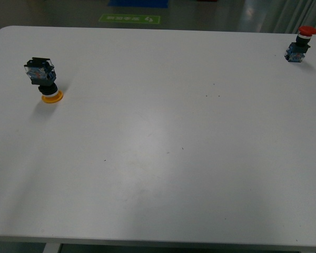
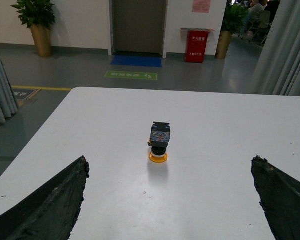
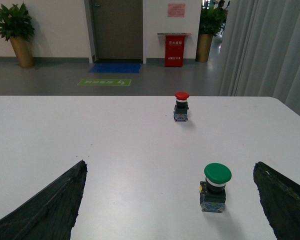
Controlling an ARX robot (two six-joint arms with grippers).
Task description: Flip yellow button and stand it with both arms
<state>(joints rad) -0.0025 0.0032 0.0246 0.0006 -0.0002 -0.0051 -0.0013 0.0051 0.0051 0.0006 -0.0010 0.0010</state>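
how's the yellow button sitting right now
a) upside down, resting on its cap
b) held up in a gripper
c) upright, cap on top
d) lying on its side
a: the yellow button stands with its cap down on the table and its contact block on top, with nothing gripping it.

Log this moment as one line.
yellow button: cap-down on table | left gripper: open, facing it, apart | right gripper: open, nothing held | flip: not started
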